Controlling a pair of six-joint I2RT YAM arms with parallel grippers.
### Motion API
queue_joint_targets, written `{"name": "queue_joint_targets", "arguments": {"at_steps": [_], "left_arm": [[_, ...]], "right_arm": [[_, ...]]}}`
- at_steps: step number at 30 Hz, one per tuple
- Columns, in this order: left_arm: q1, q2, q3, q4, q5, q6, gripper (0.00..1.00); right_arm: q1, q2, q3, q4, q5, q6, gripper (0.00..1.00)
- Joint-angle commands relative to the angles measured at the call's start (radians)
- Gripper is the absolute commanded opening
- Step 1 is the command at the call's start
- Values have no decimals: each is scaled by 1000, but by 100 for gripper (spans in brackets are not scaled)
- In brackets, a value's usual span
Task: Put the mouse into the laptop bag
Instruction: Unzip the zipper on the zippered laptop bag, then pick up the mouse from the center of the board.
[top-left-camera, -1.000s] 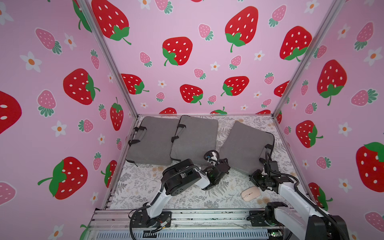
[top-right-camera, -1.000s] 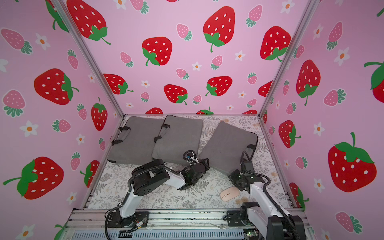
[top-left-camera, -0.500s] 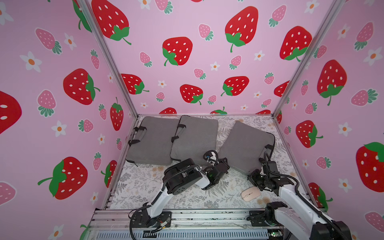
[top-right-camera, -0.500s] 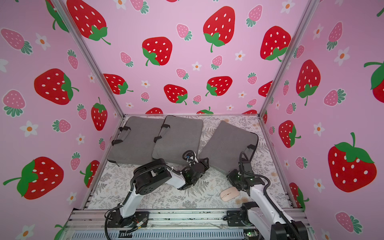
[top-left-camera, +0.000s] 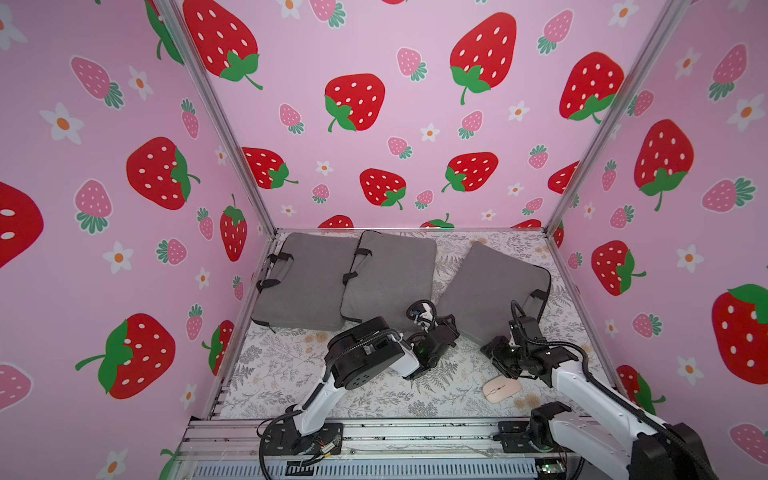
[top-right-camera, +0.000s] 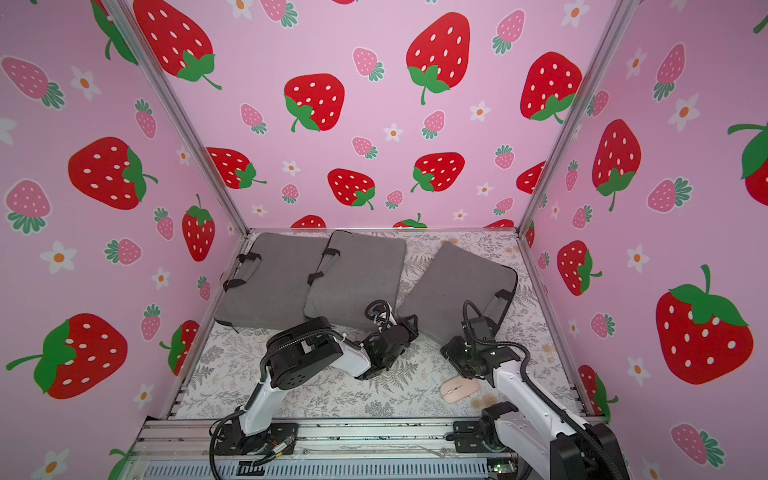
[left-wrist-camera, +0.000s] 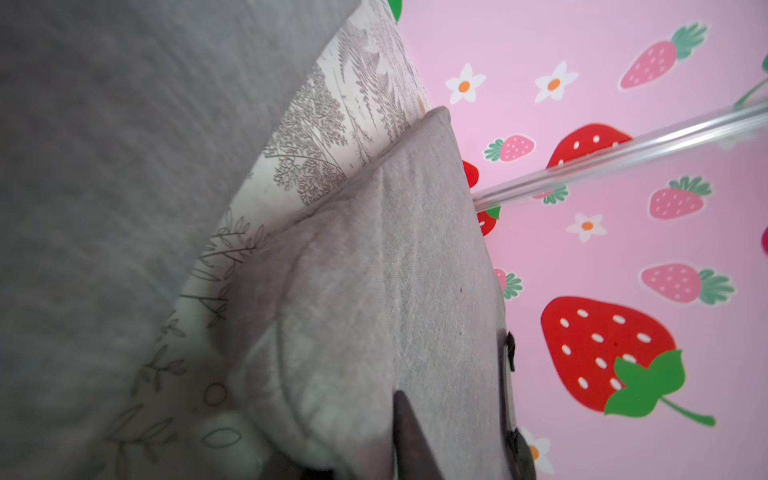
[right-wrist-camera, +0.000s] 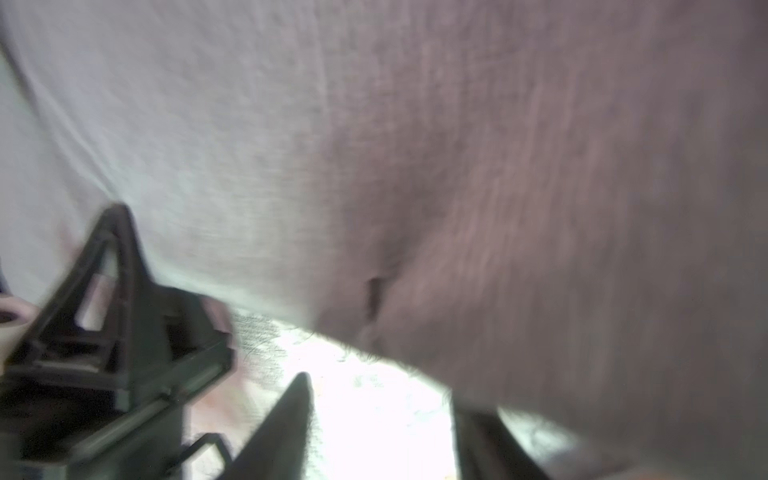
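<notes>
At the front right corner of the table (top-left-camera: 291, 374) lies the pink mouse (top-left-camera: 501, 389); the right gripper (right-wrist-camera: 380, 390) gapes empty by the laptop bag (top-left-camera: 494, 286) (left gripper (top-left-camera: 449, 328): grip impossible to tell).

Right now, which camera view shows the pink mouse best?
A top view: the mouse lies whole and sharp there, in both top views alike. The left wrist view misses it; the right wrist view is too blurred to tell.

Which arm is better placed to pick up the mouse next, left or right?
Right. The mouse lies on the table just beside the right gripper, whose jaws stand open. The left gripper is farther away, at the near corner of the rightmost laptop bag.
</notes>
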Motion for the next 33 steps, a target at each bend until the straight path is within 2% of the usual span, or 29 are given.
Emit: {"name": "queue_joint_targets", "arguments": {"at_steps": [1, 4, 9, 14, 22, 27, 33], "left_arm": [[-11, -87, -38, 16, 23, 55, 38], [-13, -174, -69, -18, 48, 92, 42], [-34, -337, -99, -171, 57, 162, 44], [-55, -507, -177, -296, 18, 206, 44], [-56, -708, -220, -549, 33, 235, 43], [-53, -746, -268, -557, 21, 214, 43], [-50, -730, -272, -556, 47, 193, 42]], "right_arm": [[11, -116, 44, -202, 64, -13, 80], [16, -225, 68, -353, 102, -12, 81], [26, -367, 159, -715, 234, 49, 85], [26, -416, 172, -876, 209, 125, 87], [37, -465, 60, -794, 81, 148, 86], [60, -465, -8, -680, 66, 173, 86], [73, -333, -24, -578, 44, 184, 87]]}}
